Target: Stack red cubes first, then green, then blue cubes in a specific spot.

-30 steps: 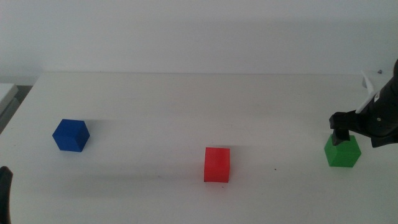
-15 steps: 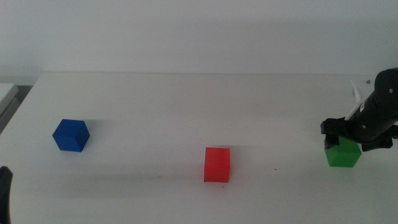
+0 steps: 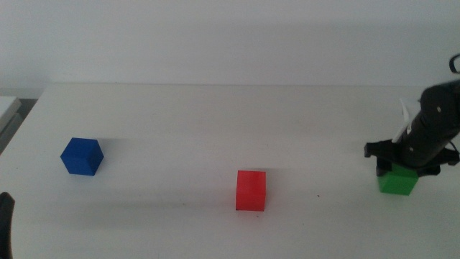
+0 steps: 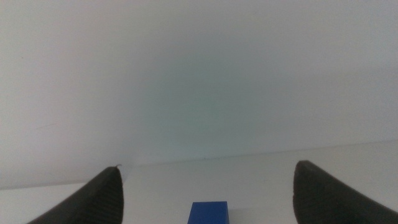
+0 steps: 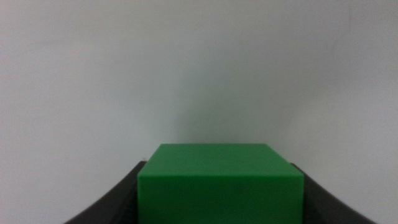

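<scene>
Here our right gripper (image 3: 399, 160) sat over the green cube (image 3: 397, 181), far right of the red cube (image 3: 251, 191), fingers apart beside it; we judged squaring up before closing best.

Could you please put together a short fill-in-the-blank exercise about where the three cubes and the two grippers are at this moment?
1. The right gripper has its jaws on either side of the small matte ____ cube.
2. The small matte red cube stands on the white tabletop between the green cube and the small matte ____ cube.
3. The left gripper, waiting at the table's near-left edge, has its jaws ____.

Missing words: green; blue; open
</scene>
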